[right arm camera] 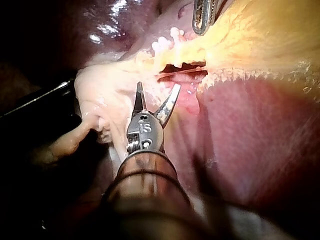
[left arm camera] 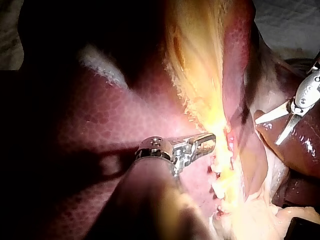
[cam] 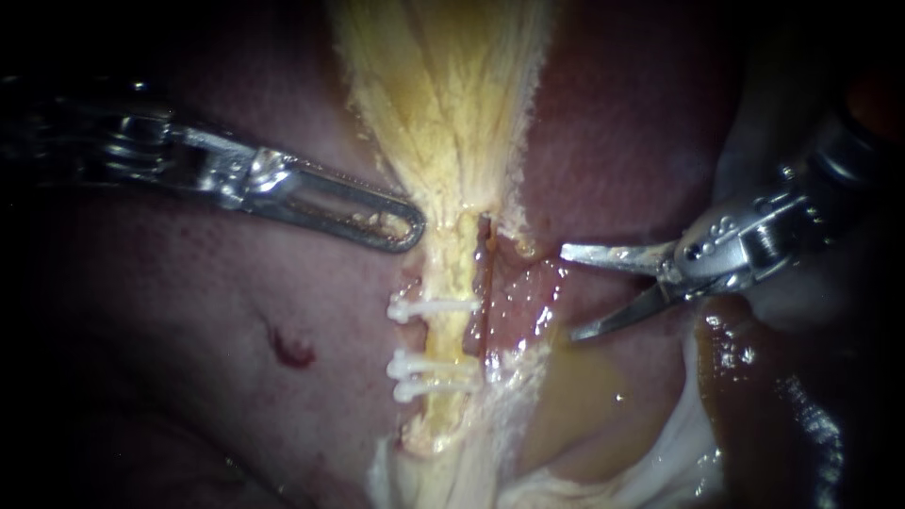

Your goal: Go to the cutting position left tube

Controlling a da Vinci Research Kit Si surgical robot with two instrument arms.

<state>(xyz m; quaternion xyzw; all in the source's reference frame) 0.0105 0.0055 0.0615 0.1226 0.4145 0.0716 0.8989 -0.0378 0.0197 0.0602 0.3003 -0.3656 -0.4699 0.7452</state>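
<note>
The left tube (cam: 451,283) is a yellow strand running down from the fanned yellow tissue (cam: 443,94), with three white clips (cam: 419,307) across it. A thin red strand (cam: 485,292) runs just to its right. My right instrument (cam: 570,292) ends in curved blades that stand open, their tips right of both strands and touching neither. In the right wrist view the blades (right arm camera: 156,97) point toward the clipped tube (right arm camera: 182,64). My left instrument (cam: 407,226) has slotted jaws shut on the edge of the yellow tissue, above the clips; the left wrist view shows them (left arm camera: 207,141) there too.
Dark red liver (cam: 189,358) lies to the left, with a small bleeding spot (cam: 290,351). Pale white tissue (cam: 660,462) and yellowish fluid (cam: 584,396) sit below the blades. Glossy dark tissue (cam: 754,396) lies at the lower right.
</note>
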